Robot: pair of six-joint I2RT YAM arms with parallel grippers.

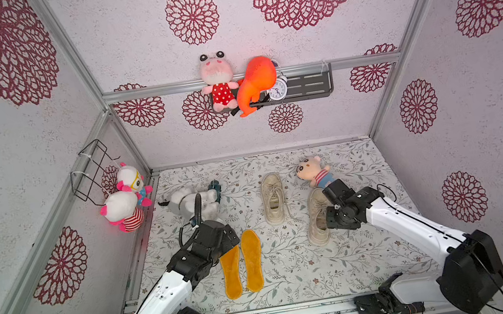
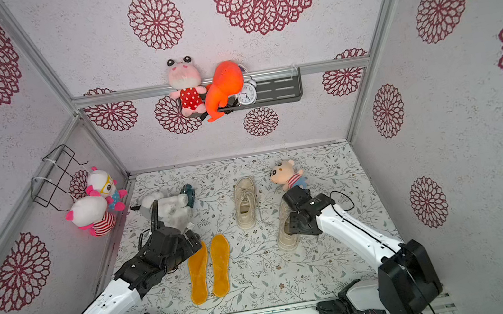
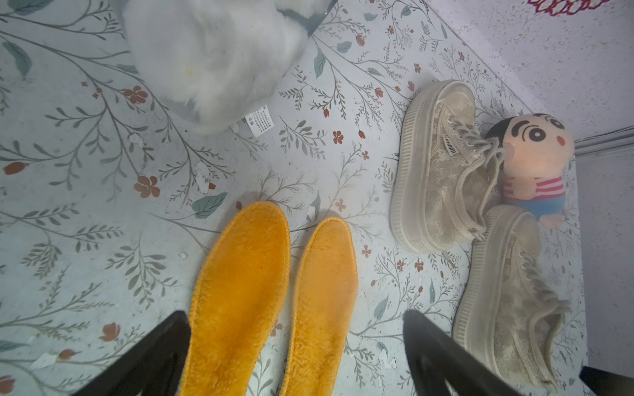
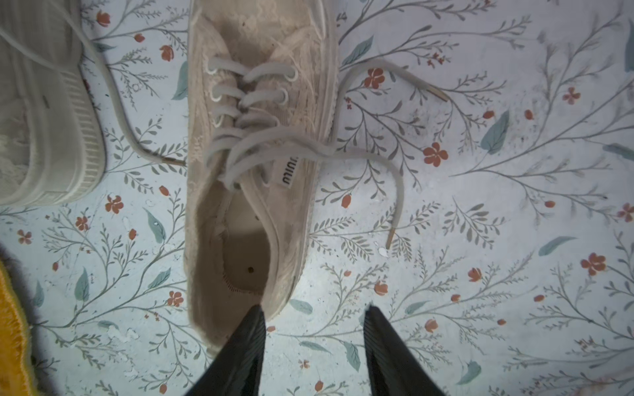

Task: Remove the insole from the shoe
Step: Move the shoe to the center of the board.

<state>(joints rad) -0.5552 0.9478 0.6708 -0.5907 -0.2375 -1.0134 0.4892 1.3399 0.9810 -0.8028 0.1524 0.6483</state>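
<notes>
Two orange fleecy insoles (image 1: 232,273) (image 1: 252,260) lie side by side, flat on the flowered table, in both top views. Two beige lace-up shoes stand further back, one (image 1: 273,199) in the middle and one (image 1: 317,222) under my right wrist. My left gripper (image 3: 295,313) hangs wide open above the toe halves of the insoles (image 3: 240,291), holding nothing. My right gripper (image 4: 314,310) is open and empty just behind that shoe's (image 4: 260,137) heel, one finger (image 4: 250,336) overlapping the heel rim. Inside the shoe I see only pale lining.
A white plush toy (image 1: 189,201) lies at the back left by my left arm, and a small doll (image 1: 313,172) lies beyond the right-hand shoe. Loose laces (image 4: 387,164) trail on the table. Walls close in on the left, the right and the back.
</notes>
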